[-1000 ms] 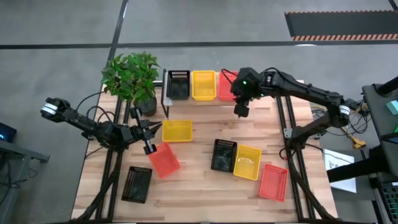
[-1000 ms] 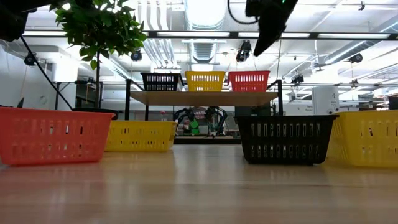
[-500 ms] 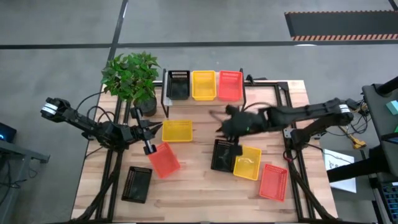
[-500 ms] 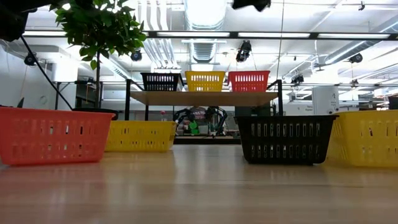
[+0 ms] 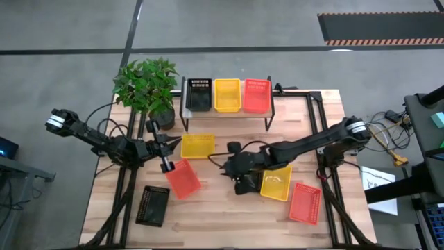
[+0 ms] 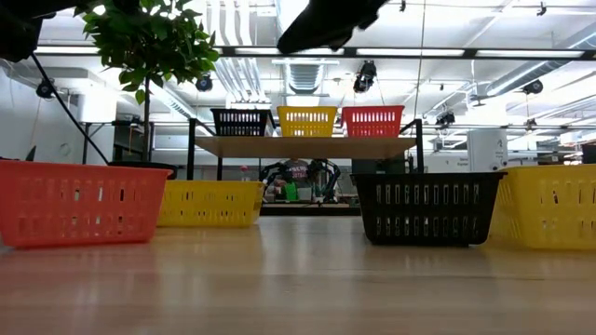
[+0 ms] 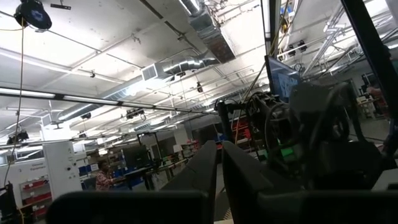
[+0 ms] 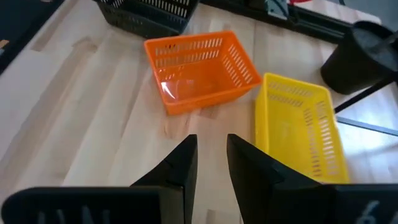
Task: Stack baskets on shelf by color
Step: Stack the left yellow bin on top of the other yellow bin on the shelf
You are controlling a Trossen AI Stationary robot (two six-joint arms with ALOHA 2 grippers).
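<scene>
I have the right gripper (image 5: 223,167) low over mid-bench, its jaws nearly closed with only a narrow gap and holding nothing, the black basket (image 5: 248,182) just at its 4 o'clock. At its 12 o'clock, the shelf (image 5: 225,111) carries one black, one yellow, one orange basket. The left gripper (image 5: 166,147) waits at 9 o'clock, jaws closed, empty.

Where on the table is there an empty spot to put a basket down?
The table's front middle is bare, between the black basket at front left and the orange basket at front right. The right rear corner beside the shelf is bare too. Crowded: around the right gripper, beside the yellow basket, and by the potted plant.
</scene>
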